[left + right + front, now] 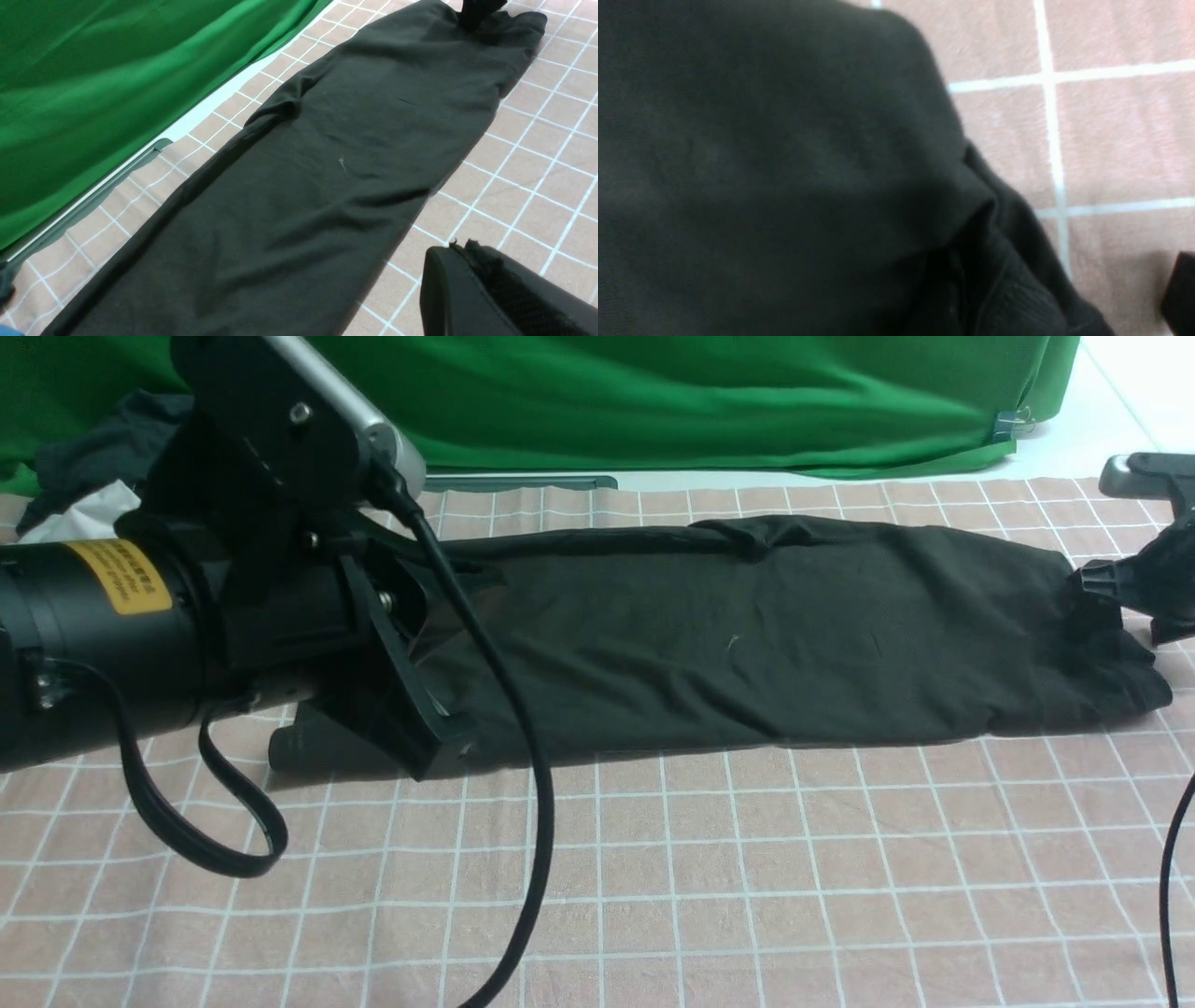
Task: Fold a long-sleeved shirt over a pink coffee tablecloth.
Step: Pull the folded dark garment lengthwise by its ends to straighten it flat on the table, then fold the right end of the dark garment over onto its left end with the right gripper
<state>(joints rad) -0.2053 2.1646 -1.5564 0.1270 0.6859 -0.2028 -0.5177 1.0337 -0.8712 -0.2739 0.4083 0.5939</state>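
The long-sleeved shirt (747, 635) lies folded into a long black strip across the pink coffee tablecloth (747, 877); its print and label are hidden. My left gripper (448, 663) is at the strip's left end. It is open, and in the left wrist view the shirt (299, 186) runs between its fingers, with one finger (490, 294) over bare tablecloth (537, 163). My right gripper (1097, 593) touches the strip's right end. The right wrist view is filled with shirt fabric (761, 163) and a ribbed edge. One finger (1178, 294) stands far to the side, and the other is hidden.
A plain green backdrop (653, 392) hangs behind the table. A heap of dark and white garments (93, 457) sits at the back left. My left arm's black cable (523, 784) loops over the near tablecloth. Another cable (1172, 859) hangs at the right edge.
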